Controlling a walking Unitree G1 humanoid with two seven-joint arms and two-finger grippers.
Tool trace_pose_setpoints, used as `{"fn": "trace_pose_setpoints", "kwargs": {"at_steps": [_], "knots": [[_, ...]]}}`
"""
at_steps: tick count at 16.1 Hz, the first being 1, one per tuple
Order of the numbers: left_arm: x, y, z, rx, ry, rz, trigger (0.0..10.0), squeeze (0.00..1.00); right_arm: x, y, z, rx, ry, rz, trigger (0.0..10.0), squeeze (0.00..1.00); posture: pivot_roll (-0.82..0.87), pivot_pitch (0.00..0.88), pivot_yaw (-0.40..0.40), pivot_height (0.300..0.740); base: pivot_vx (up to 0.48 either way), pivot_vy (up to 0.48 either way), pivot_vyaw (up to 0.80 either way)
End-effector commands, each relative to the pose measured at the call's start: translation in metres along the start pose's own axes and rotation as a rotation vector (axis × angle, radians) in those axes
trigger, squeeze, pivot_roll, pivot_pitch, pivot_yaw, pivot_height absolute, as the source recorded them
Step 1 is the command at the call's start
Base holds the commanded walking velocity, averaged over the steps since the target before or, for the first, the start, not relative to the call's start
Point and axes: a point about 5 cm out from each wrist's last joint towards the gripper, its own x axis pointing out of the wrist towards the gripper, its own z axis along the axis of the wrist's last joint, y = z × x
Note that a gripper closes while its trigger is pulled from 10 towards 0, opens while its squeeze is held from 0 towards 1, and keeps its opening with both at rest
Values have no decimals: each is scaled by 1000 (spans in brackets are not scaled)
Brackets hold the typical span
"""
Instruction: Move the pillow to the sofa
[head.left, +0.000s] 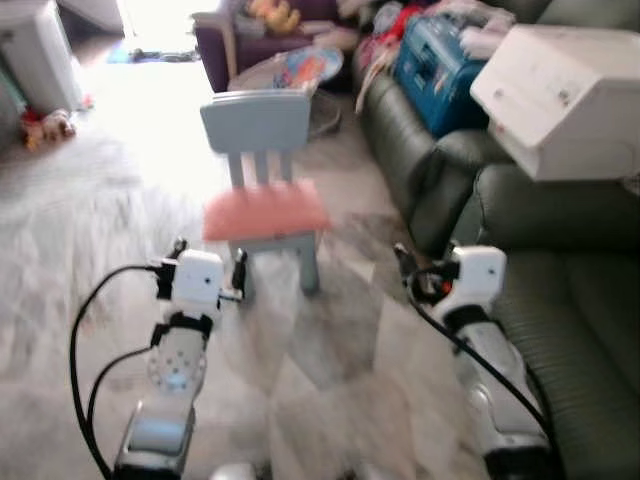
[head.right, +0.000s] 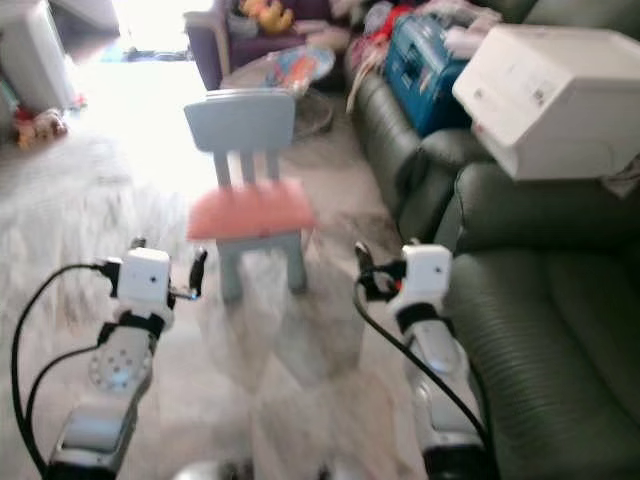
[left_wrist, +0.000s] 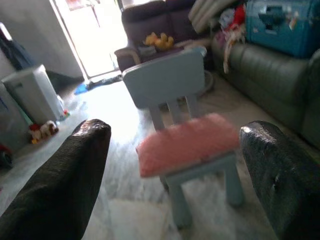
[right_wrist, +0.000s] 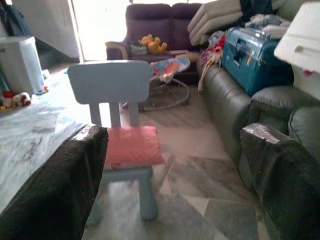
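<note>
A flat pink pillow lies on the seat of a small pale blue child's chair standing on the marble floor ahead of me. The dark green sofa runs along my right side. My left gripper hovers in the air well short of the chair, open and holding nothing. My right gripper hangs open between the chair and the sofa, also holding nothing. In the left wrist view the pillow sits between the two spread fingers. The right wrist view has the pillow further off, towards one finger.
A white box rests on the sofa's arm, and a blue case and clothes pile up further along. A baby bouncer and a purple settee stand behind the chair. A white bin is far left.
</note>
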Motion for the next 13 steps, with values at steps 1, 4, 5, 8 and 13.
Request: {"fn": "trace_pose_setpoints", "kwargs": {"at_steps": [1,4,5,8,13], "knots": [[0,8,0,25,-1,22,10000,0,4,8,5,10,-23,27,10000,0,19,0,-59,740,349,326,0],[1,7,2,41,-12,25,10000,0,4,8,6,-1,-26,24,10000,0,18,0,-58,740,433,104,0],[1,7,2,43,-12,25,10000,0,4,8,6,-5,-30,26,10000,0,17,0,-57,740,480,0,0],[2,6,2,51,-15,22,10000,0,4,8,7,-2,-31,28,10000,0,17,0,-56,740,480,0,0],[3,8,1,57,-5,33,10000,0,5,9,6,1,-29,30,10000,0,18,0,-55,740,480,0,0]]}}
